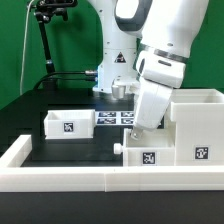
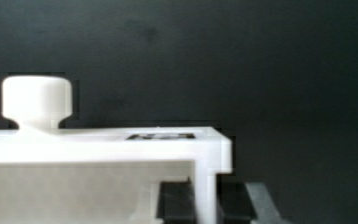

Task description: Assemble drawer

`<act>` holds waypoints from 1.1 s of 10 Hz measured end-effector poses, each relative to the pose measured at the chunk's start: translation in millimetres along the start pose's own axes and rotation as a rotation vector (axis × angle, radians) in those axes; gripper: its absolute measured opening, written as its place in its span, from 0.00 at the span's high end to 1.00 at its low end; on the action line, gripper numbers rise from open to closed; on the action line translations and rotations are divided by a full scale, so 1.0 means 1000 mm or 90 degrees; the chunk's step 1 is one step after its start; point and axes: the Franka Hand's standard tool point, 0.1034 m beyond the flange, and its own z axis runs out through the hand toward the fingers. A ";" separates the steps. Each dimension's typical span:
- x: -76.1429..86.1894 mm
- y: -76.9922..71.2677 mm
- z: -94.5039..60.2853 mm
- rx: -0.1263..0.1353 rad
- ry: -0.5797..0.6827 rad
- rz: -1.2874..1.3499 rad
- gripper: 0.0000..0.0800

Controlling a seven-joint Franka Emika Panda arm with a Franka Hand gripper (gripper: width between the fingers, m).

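Observation:
The tall white drawer housing (image 1: pixel 196 120) stands at the exterior view's right, with a tag on its front. A small knobbed tray (image 1: pixel 146 153) sits low against the housing's left side, just behind the border wall. My gripper (image 1: pixel 136 133) reaches down onto this tray. In the wrist view the tray (image 2: pixel 105 160) shows its round knob (image 2: pixel 34 100) and a tag on its rim. The gripper (image 2: pixel 213 192) is shut on the tray's thin side wall, with one dark finger on each side. A second tray (image 1: pixel 70 123) lies on the table at the left.
The low white border wall (image 1: pixel 90 176) runs along the front and up the left side. The marker board (image 1: pixel 113 117) lies flat behind the trays near the robot's base. A black camera stand (image 1: pixel 45 40) rises at the back left.

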 end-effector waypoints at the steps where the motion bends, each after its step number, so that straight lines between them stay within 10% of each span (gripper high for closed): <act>1: 0.000 0.000 0.001 -0.004 0.006 0.001 0.94; 3: 0.004 -0.001 0.002 -0.030 0.033 0.015 0.94; 11: 0.006 -0.001 0.001 -0.017 0.018 0.043 0.94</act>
